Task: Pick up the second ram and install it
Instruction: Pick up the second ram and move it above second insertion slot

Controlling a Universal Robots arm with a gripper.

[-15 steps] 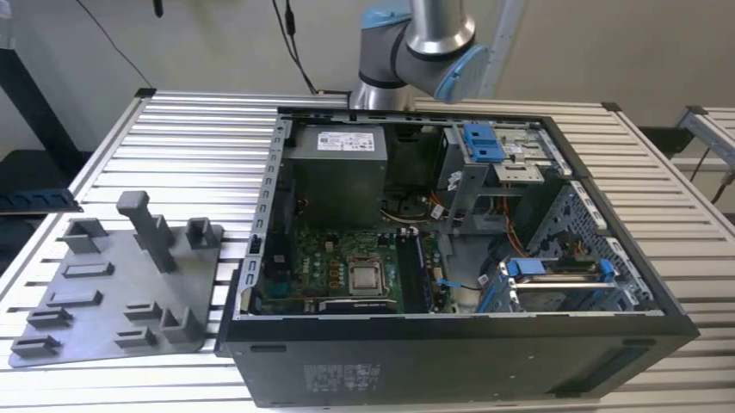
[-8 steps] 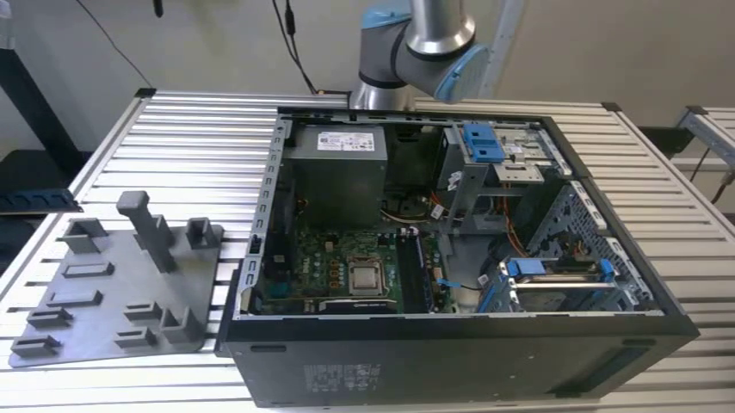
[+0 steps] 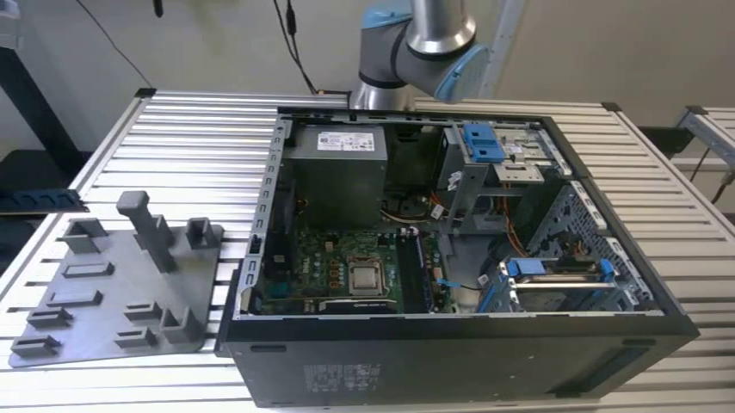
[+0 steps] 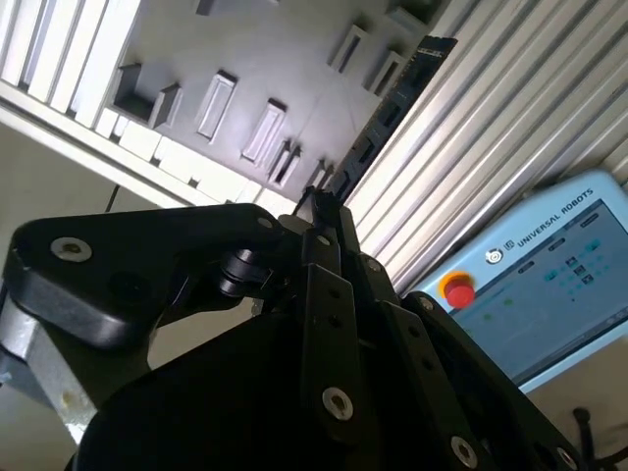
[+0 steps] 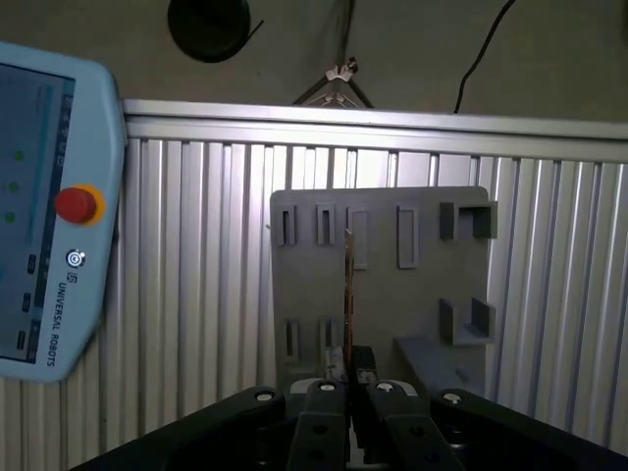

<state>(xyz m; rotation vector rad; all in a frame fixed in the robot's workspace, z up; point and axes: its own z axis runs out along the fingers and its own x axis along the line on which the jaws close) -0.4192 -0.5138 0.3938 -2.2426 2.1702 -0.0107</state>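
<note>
The thin, flat, dark memory stick that is the second ram (image 4: pixel 386 110) sits pinched between the jaws of the black metal gripper (image 4: pixel 322 208). They are narrowed onto it near its middle, and an end sticks out to each side of the fingers. It is held in the air, well apart from the grey plastic fixture plate (image 5: pixel 392 304) with its slots and upright posts, which lies lower down on the ribbed aluminium desk (image 5: pixel 196 294).

In the second wrist view the stick shows its broad face. It is long, narrow and nearly black, with a row of small rectangular chips along it and a squared-off far end. In the first wrist view the second ram (image 5: pixel 347 294) is seen edge-on, no more than a fine dark line with a faint brownish tint.

Its long axis lies about level, crosswise to the fingers. The ends point out sideways, above the desk.

A light-blue teach pendant with a red button (image 5: pixel 39 196) lies on the desk near the plate. In the exterior view the open black computer case (image 3: pixel 460 370) stands just beside the plate, on the exterior view's right.
</note>
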